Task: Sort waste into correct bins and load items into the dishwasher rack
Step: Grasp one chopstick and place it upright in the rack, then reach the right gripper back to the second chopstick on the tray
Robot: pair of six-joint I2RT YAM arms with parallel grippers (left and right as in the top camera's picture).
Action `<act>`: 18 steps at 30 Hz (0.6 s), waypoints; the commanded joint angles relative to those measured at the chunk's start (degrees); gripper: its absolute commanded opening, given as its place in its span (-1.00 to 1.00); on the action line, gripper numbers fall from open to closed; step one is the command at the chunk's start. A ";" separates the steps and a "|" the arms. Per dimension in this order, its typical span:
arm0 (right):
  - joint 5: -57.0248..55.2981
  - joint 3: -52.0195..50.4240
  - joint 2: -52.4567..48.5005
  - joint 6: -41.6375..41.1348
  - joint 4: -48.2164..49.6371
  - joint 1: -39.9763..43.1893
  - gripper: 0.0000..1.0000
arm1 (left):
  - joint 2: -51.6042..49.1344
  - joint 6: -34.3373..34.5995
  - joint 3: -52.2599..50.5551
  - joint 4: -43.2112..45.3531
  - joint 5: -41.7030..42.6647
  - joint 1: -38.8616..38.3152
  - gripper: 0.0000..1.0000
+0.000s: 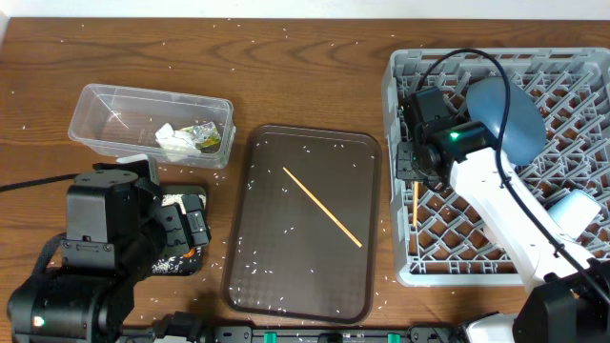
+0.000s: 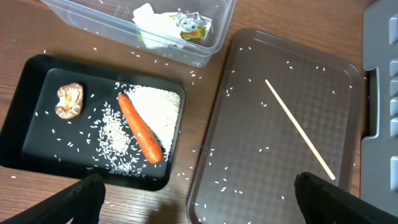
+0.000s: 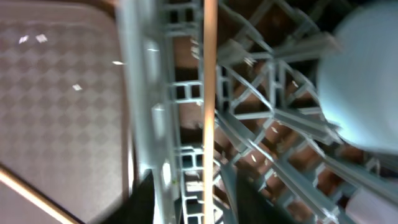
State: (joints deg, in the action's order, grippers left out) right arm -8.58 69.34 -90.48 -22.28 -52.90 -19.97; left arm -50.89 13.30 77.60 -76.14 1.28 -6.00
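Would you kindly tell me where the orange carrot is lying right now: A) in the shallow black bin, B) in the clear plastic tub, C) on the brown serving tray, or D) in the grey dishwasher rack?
A: the left wrist view shows the carrot lying in the black bin, among the white rice and apart from the brown food lump.

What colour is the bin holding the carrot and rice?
The bin is black; left wrist view shows it best.

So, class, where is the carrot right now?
Left wrist view: the carrot lies in the black bin at left, across the rice, right of the brown lump.
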 commanded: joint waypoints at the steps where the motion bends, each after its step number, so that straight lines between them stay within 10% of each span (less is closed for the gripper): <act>1: 7.32 0.13 0.26 11.08 1.44 -2.10 -0.04 | 0.04 0.11 1.11 -0.13 -0.50 0.37 0.96; 18: 8.74 0.11 -14.95 18.32 13.35 -19.41 0.17 | 0.04 0.11 1.11 -0.13 -0.50 0.37 0.96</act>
State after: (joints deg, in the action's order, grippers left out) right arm -0.16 69.36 -102.26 -6.09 -40.10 -38.02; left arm -50.89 13.30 77.60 -76.14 1.28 -6.00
